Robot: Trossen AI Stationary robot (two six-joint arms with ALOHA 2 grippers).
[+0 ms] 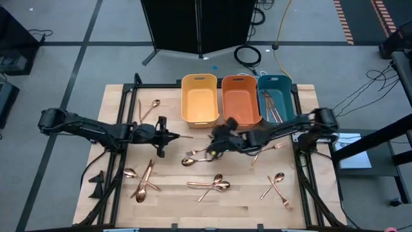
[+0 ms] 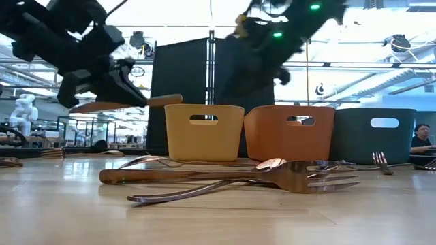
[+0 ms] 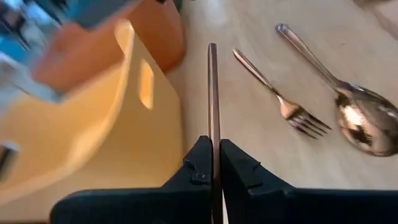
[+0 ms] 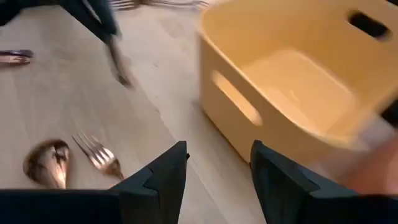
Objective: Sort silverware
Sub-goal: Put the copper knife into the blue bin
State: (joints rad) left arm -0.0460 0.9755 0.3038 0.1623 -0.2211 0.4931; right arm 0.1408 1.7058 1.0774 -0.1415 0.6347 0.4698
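My left gripper hangs above the table's left middle, shut on one slender copper piece of silverware that points toward the table's right. My right gripper hovers open at the table's middle, near the front of the yellow bin, with nothing between its fingers. Below it a fork and a spoon lie flat on the wood. More silverware lies scattered along the near half. Some pieces sit inside the teal bin. My left gripper pinches the copper piece between its two fingers, on its flat faces, so it shows edge-on. The fingers come from the table's left, slanting a little down, and lie along the piece. It is lifted clear of the table, about level, the shorter part of its length sticking out past the fingertips.
An orange bin stands between the yellow and teal bins at the far edge. Crossed spoons and forks lie near left and near right; one spoon lies at the far left. A person sits beyond the table.
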